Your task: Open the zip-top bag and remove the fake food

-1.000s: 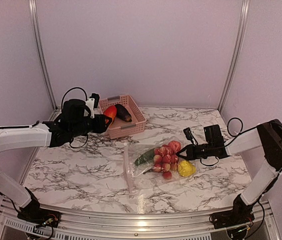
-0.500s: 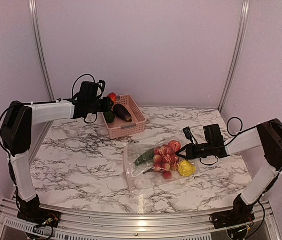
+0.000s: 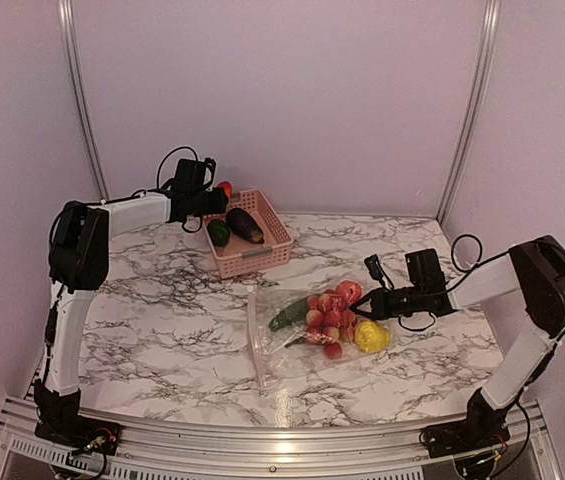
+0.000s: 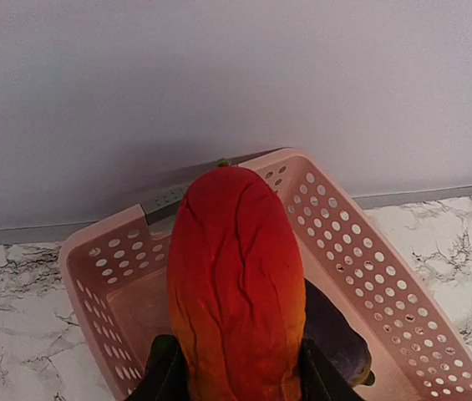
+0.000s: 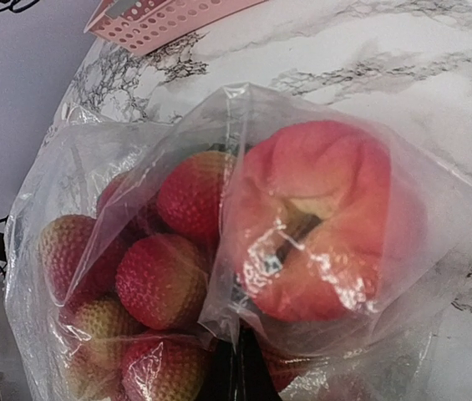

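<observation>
The left gripper (image 3: 220, 196), clamped on a red-orange oval plastic fruit (image 4: 236, 284), has swung from the pink slotted plastic basket's (image 3: 252, 262) left side to above its far-left corner; its arm now stretches back.

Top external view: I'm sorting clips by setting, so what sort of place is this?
Probably a robot test booth, not a home: plain wall panels in aluminium posts, a marble-print table, and fake food in a zip-top bag.

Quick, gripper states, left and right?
Left gripper: closed on the red-orange fruit, over the pink basket.
Right gripper: closed, pinching the zip-top bag.
</observation>
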